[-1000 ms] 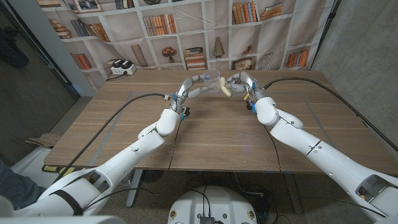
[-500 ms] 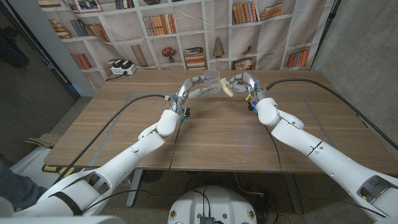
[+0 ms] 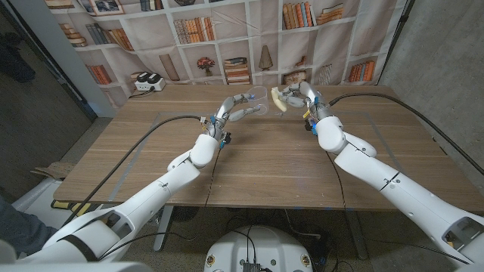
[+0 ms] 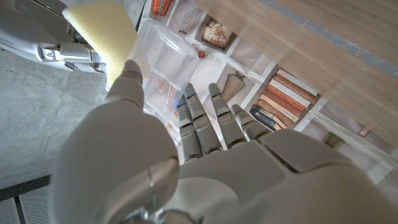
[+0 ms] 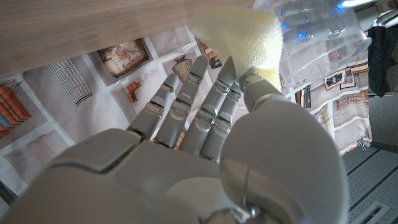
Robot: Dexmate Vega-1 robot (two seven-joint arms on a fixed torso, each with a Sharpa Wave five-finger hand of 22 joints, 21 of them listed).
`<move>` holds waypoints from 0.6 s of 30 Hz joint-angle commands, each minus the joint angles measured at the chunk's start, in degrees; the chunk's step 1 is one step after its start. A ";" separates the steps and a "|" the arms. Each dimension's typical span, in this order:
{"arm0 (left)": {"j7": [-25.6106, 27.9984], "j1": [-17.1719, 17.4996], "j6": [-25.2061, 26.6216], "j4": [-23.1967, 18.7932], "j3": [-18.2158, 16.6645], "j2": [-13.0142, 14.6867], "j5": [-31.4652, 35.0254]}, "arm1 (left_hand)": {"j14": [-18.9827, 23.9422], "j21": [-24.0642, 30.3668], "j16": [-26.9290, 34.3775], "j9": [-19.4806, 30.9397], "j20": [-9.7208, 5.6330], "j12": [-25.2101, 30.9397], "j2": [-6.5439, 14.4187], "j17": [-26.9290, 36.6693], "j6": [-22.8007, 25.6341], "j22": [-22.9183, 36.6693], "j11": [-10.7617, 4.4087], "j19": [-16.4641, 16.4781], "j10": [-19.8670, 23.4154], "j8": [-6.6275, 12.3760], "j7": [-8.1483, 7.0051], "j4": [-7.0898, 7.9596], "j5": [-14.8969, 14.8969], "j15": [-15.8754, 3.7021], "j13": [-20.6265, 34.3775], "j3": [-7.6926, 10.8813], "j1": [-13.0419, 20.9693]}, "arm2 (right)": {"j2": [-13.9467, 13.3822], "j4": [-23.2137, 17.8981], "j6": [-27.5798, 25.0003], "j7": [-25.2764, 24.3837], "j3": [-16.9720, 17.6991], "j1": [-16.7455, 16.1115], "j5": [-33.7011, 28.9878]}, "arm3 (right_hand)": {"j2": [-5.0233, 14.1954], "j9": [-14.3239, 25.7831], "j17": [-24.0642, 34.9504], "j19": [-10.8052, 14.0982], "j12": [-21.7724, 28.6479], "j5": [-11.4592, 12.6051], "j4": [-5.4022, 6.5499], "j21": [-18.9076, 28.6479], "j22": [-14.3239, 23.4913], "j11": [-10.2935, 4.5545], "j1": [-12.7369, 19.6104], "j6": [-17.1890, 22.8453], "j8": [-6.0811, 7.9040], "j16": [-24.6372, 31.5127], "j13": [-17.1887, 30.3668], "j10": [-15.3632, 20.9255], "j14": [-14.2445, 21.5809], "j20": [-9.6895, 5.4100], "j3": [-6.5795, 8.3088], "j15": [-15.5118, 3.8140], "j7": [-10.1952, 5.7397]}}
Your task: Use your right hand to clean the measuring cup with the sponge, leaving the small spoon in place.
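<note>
Measuring cup — clear plastic, lifted above the table's far side in the left hand's grasp — lies just beside the yellow sponge pinched by the right hand, a small gap between them; no spoon is discernible.

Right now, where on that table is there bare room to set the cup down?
Bare wood lies along the table's near edge between the two forearms, and out to both sides. It is crowded at the far middle, where the left hand holds the measuring cup facing the right hand's sponge.
</note>
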 commanded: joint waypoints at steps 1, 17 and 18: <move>0.00 -0.13 0.10 0.15 0.19 -0.14 0.03 | 0.07 -0.02 -0.02 0.25 -0.35 0.30 2.13 0.14 18.23 0.13 -4.15 0.05 4.55 0.14 -6.69 1.94 0.32 -7.59 0.31 1.96 1.99 | -0.50 -1.55 1.11 0.59 0.28 -0.95 0.32 | 0.61 0.15 0.13 0.20 0.23 0.38 -0.07 0.08 0.30 0.07 -0.01 1.53 0.29 0.17 0.25 0.43 0.53 0.50 0.15 -3.62 -1.08; 0.74 -0.74 -0.80 0.23 0.37 -0.89 0.58 | 0.21 -0.02 0.01 0.28 -0.27 0.33 2.26 0.14 18.85 0.13 -4.15 0.13 4.90 -0.01 -6.75 1.99 0.42 -7.63 0.31 2.03 2.33 | 0.01 -0.18 1.12 2.67 -1.36 -0.31 0.22 | 0.57 0.11 0.09 0.15 0.08 0.36 -0.07 0.04 0.30 0.06 -0.04 1.47 0.30 0.07 0.42 0.40 0.40 0.58 0.18 -3.58 -1.09; 0.84 -0.75 -0.85 0.13 0.36 -0.89 0.68 | 0.22 -0.02 0.02 0.28 -0.34 0.32 2.27 0.14 18.93 0.13 -4.15 0.16 4.93 0.00 -6.76 1.99 0.42 -7.65 0.31 2.04 2.36 | 0.02 -0.05 1.27 2.78 -1.47 -0.29 0.23 | 0.58 0.10 0.09 0.15 0.08 0.37 -0.05 0.04 0.30 0.06 -0.05 1.47 0.30 0.07 0.44 0.41 0.42 0.58 0.19 -3.56 -1.08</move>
